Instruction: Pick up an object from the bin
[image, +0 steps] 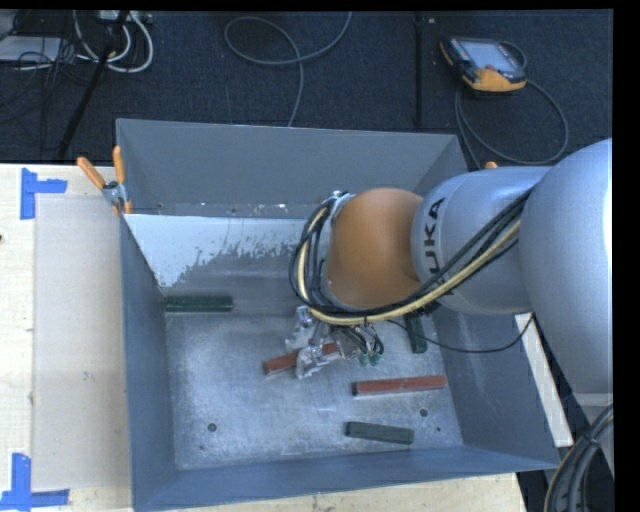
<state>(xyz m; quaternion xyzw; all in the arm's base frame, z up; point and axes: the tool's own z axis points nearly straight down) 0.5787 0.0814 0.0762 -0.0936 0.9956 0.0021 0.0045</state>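
Note:
My gripper (312, 352) is low over the middle of the bin floor, under the orange wrist cover. It sits at the right end of a short red-brown bar (278, 366), which sticks out to the left from beneath it. A longer red-brown bar (399, 385) lies just to the right of the gripper, flat on the floor. A small dark green piece (416, 340) shows partly behind the arm's cables on the right.
One dark green bar (199, 303) lies at the far left by the bin's back wall. Another dark green bar (379, 432) rests near the front wall. The arm and its cables cover the bin's right middle.

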